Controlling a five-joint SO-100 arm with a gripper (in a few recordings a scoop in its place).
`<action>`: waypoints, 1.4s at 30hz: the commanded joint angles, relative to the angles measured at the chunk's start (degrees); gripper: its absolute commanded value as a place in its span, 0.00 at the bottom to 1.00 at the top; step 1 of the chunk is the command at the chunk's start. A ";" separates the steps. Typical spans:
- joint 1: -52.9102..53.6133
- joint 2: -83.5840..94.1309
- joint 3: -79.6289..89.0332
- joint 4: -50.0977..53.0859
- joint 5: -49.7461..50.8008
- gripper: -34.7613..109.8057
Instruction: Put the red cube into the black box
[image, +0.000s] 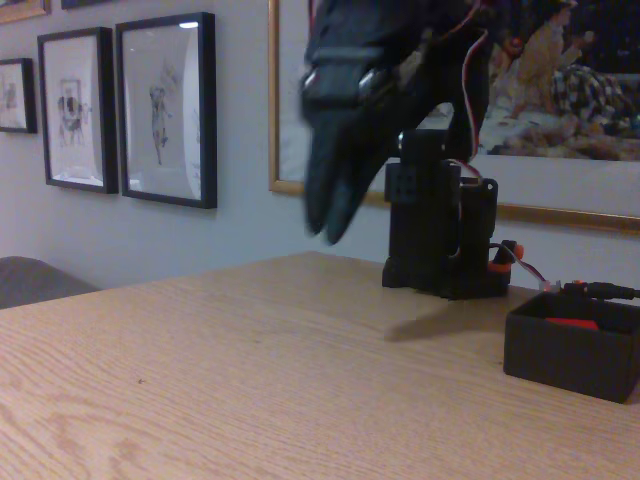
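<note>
Grey wall fills the background of the fixed view, and we count 3 black-framed pictures (165, 108) hanging on it at the left, the nearest of them a pale sketch behind glass. Below them, at the far left edge, we see the rounded top of a grey seat (35, 277). A wooden table (220, 370) with light oak grain stretches across the whole lower part of the picture.

Moving toward the middle, we find the gripper (330, 225) hanging in the air above the table, well clear of the surface, its dark fingers pointing down and blurred. The 2 fingers look pressed close together at the tips, but with the blur we cannot tell whether they are clenched or slightly parted; we see nothing between them. Its faint shadow lies on the wood below and to the right.

Behind the arm, a large gold-framed painting (560, 100) covers the upper right of the wall. Beneath it stands the black robot base (440, 230) at the back edge of the table, with a small orange fitting (505, 255) and wires on its right side.

At the far right sits the black box (570, 355), resting on the table near the base. Inside it we see the red cube (572, 323), only its top showing above the front wall.
</note>
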 joint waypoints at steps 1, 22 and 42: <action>-6.50 7.38 6.50 -1.76 2.55 0.26; -12.22 21.80 20.21 -7.82 1.14 0.24; -12.48 28.04 23.03 -6.24 1.85 0.23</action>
